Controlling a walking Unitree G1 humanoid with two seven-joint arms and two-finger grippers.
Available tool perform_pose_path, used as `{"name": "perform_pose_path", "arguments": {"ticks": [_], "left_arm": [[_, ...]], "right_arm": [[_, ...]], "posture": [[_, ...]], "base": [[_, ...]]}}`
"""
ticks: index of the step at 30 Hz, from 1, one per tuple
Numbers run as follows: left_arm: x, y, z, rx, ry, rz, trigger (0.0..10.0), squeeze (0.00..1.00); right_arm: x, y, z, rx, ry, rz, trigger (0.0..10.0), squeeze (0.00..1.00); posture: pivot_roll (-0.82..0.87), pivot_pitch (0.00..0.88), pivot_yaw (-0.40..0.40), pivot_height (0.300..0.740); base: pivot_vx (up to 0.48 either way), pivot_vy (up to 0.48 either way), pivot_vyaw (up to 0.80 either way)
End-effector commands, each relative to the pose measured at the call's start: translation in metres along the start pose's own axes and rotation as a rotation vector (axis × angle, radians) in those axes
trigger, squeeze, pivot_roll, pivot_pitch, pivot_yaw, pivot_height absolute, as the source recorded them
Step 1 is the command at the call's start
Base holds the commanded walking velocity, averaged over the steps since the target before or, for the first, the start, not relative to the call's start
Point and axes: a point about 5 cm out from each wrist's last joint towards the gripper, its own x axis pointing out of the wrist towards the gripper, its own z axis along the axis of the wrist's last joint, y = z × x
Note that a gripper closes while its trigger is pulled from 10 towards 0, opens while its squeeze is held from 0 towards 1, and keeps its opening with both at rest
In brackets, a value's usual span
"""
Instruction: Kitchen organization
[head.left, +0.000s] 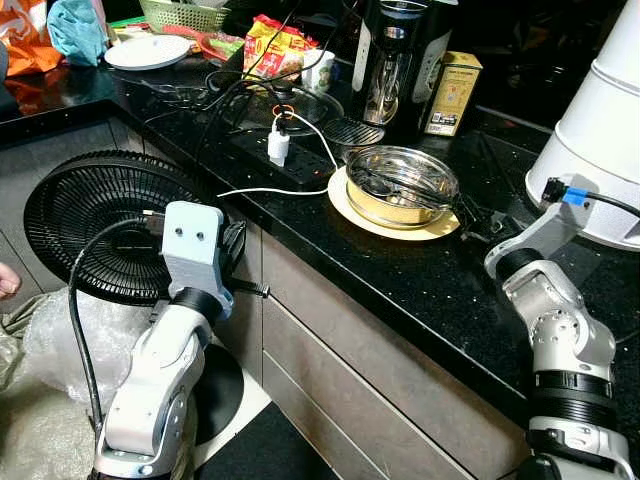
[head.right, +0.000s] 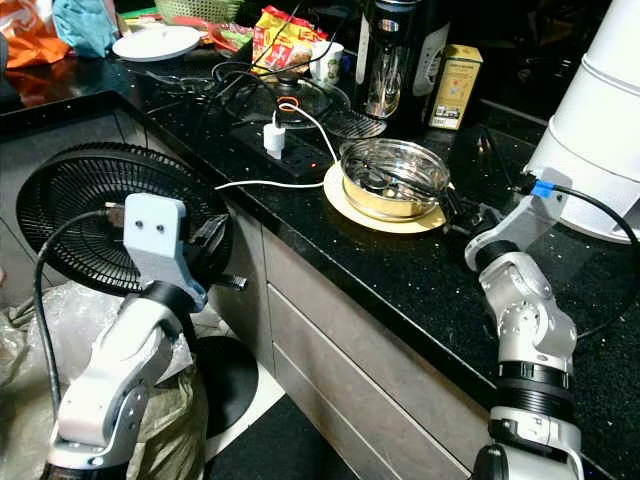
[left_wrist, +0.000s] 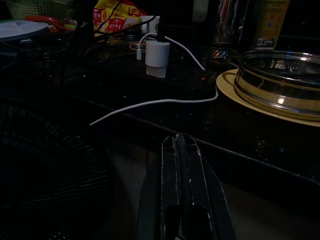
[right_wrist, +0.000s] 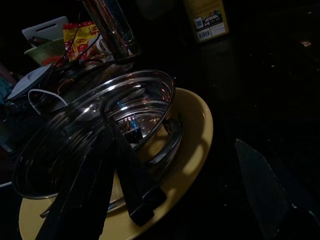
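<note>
Head stereo pair: looks forward and down from above onto the black speckled stone counter (head.left: 420, 280); both eyes share the same scene, slightly offset.
Left wrist camera: low, beside the counter edge, looking across it along the left gripper (left_wrist: 181, 145), whose fingers lie pressed together.
Right wrist camera: very close to the shiny steel bowl (right_wrist: 100, 130) on the round yellow plate (right_wrist: 197, 130).
Shared: bowl and plate appear in all four.

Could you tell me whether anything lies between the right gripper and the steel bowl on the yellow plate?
A utensil's black handle does, sticking out over the bowl's rim. The right gripper is just above the black counter right beside the steel bowl on its yellow plate.
</note>
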Motion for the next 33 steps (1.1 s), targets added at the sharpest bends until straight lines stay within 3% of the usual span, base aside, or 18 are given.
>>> {"name": "perform_pose_path", "arguments": {"ticks": [1,3,4,5,7,8,33], "left_arm": [[0.001,-0.002,0.001,-0.001,0.0,-0.008,10.0,0.0],[0.001,-0.002,0.001,-0.001,-0.001,-0.009,10.0,0.0],[0.001,-0.002,0.002,-0.002,-0.001,-0.009,10.0,0.0],[0.001,-0.002,0.001,-0.002,-0.001,-0.009,10.0,0.0],[0.001,-0.002,0.001,-0.002,-0.001,-0.009,10.0,0.0],[0.001,-0.002,0.002,-0.002,-0.001,-0.008,10.0,0.0],[0.002,-0.004,0.001,-0.004,-0.004,-0.011,10.0,0.0]], "right_arm": [[-0.002,-0.006,-0.005,-0.002,0.021,-0.027,10.0,0.0],[-0.003,-0.003,-0.006,0.0,0.021,-0.015,10.0,0.0],[-0.003,-0.001,-0.006,0.002,0.018,-0.008,9.1,0.0],[-0.003,0.001,-0.005,0.005,0.011,0.002,1.6,0.0],[-0.003,0.001,-0.005,0.005,0.011,0.002,1.6,0.0],[-0.003,0.002,-0.005,0.007,0.007,0.011,0.0,0.0],[-0.001,0.011,-0.004,0.053,-0.002,0.067,0.0,0.0]], "posture": [[0.06,0.0,-0.076,0.74],[0.05,0.0,-0.075,0.74],[0.05,0.0,-0.074,0.74],[0.05,0.0,-0.073,0.74],[0.05,0.0,-0.073,0.74],[0.05,0.0,-0.075,0.74],[0.06,0.0,-0.082,0.74]], "base": [[0.0,0.0,0.0],[0.0,0.0,0.0],[0.0,0.0,0.0],[0.0,0.0,0.0],[0.0,0.0,0.0],[0.0,0.0,0.0],[0.0,0.0,0.0]]}}
